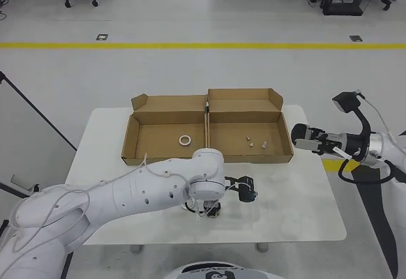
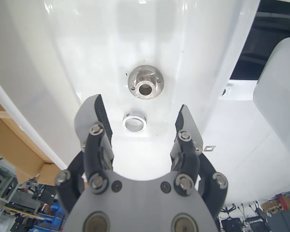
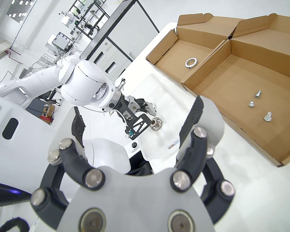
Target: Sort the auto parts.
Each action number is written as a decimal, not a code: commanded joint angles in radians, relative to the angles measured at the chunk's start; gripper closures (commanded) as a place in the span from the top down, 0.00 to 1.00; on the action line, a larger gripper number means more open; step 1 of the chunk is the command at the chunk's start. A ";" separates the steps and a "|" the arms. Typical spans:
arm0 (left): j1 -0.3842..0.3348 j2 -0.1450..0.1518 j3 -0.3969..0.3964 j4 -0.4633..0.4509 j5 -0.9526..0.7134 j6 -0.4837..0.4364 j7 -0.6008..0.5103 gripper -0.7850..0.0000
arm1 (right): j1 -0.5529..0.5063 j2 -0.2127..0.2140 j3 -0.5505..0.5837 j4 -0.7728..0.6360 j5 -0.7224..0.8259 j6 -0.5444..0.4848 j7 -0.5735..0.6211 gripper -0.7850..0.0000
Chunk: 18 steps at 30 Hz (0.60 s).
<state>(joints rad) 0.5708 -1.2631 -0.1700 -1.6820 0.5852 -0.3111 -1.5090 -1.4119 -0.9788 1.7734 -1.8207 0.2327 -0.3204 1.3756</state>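
We see a glossy white plastic tray [image 2: 87, 49] carrying a dull brushed-metal hub [image 2: 146, 85] and a brighter, smoother metal ring [image 2: 134, 124]. The boxes [image 1: 130, 143] at the table's [image 1: 307, 202] far edge are matt brown cardboard; the left gripper [image 2: 140, 101] wears ribbed black pads [image 2: 102, 114] on satin metal.

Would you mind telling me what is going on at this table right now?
The robot is sorting metal parts into cardboard boxes. Its left tool hangs open over a white tray, above a flanged hub and a ring collar that lie apart there. The left box holds one ring; the right box holds three bolts. The right tool is open beside the right box, holding nothing.
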 commanded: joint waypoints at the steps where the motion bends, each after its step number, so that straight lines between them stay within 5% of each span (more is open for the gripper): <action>1: 0.015 -0.006 0.000 0.013 0.004 0.000 0.000 0.75 | 0.000 0.000 0.000 0.000 0.000 0.000 0.000 1.00; 18: 0.073 -0.036 0.000 0.106 0.058 -0.023 0.023 0.62 | 0.000 0.000 0.000 0.000 0.000 0.000 0.000 1.00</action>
<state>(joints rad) 0.6426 -1.2983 -0.1700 -1.5799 0.6417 -0.3340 -1.4863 -1.4119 -0.9788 1.7734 -1.8207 0.2327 -0.3204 1.3756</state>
